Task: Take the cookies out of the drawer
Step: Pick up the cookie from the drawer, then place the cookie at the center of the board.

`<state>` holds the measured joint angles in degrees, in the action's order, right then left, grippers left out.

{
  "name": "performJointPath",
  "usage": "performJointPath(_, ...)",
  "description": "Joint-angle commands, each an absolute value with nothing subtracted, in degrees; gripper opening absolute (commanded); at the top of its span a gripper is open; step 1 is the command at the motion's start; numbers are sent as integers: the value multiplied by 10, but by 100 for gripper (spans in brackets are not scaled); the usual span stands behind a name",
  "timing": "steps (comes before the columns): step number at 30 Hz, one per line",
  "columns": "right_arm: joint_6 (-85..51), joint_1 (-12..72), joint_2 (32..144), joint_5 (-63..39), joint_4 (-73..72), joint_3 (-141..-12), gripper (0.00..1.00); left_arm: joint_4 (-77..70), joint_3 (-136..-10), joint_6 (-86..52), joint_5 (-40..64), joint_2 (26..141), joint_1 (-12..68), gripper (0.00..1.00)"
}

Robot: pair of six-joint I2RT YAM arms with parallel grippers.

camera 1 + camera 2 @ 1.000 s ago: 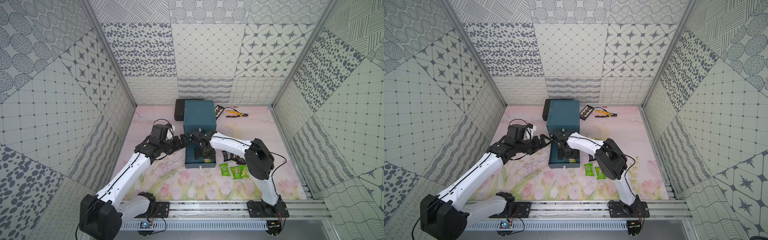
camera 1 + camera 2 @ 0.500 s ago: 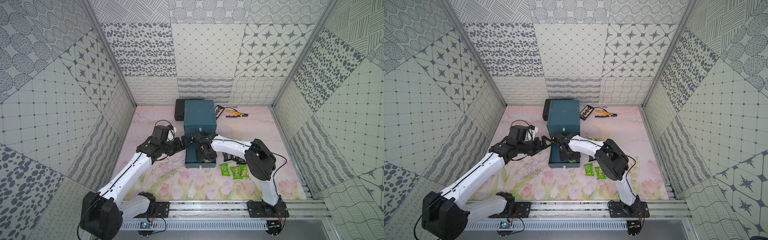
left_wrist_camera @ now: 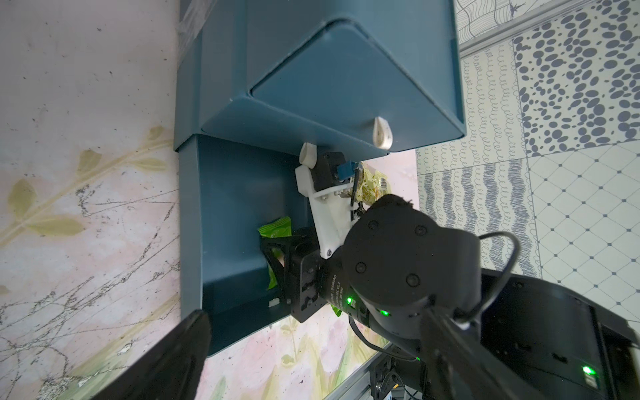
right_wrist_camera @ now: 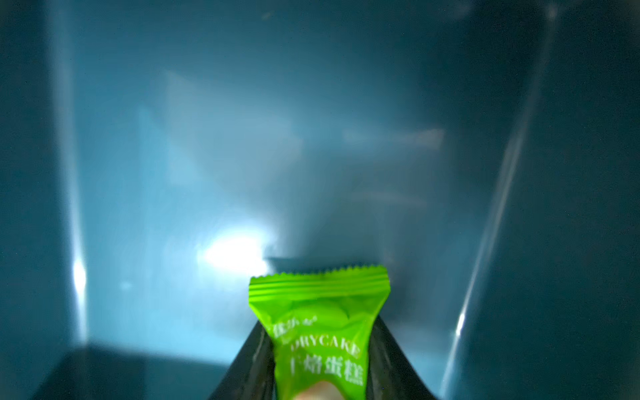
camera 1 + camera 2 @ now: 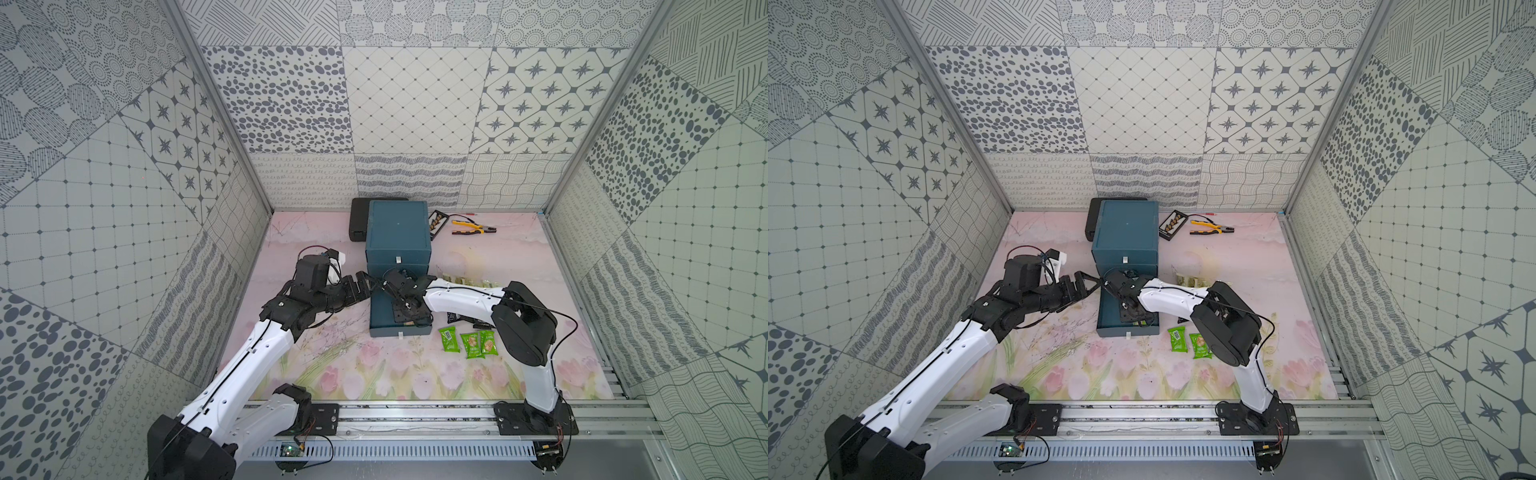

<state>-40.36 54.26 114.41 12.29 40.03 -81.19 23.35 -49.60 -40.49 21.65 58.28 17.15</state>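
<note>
The blue drawer [image 5: 399, 331] stands pulled out of the lower slot of the blue cabinet [image 5: 397, 232]. My right gripper [image 4: 318, 323] reaches down inside it, shut on a bright green cookie packet [image 4: 318, 304]; the left wrist view shows that packet [image 3: 277, 232] between the black fingers. My left gripper [image 5: 362, 286] hovers open beside the drawer's left wall, holding nothing. On the mat right of the drawer lie three green cookie packets [image 5: 471, 345], black ones [image 5: 457, 318] and gold ones [image 5: 465, 280], partly hidden by my right arm.
Yellow-handled pliers [image 5: 473, 227] and a slim black tray [image 5: 437, 219] lie at the back right of the cabinet. A black box [image 5: 358, 224] sits behind its left side. Patterned walls close in the mat on three sides.
My right gripper has sunk deeper into the drawer and closed on the green packet. My left arm has barely shifted.
</note>
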Motion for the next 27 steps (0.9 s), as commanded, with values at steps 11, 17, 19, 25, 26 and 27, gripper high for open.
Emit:
performJointPath(11, -402, 563, 1009, 146, 373, -798, 34, 209, -539, -401, 198, 595, 171, 99)
performJointPath(17, -414, 558, 943, 153, 378, -784, 33, 189, -554, -408, 203, 621, 183, 99)
performJointPath(19, -420, 556, 911, 155, 379, -766, 33, 192, -575, -409, 204, 640, 195, 99)
performJointPath(25, -432, 548, 824, 154, 427, -715, 32, 196, -637, -409, 197, 703, 243, 98)
performJointPath(26, -435, 548, 811, 158, 443, -708, 31, 196, -646, -409, 195, 712, 252, 98)
performJointPath(27, -440, 546, 793, 163, 461, -699, 31, 197, -655, -411, 195, 722, 260, 98)
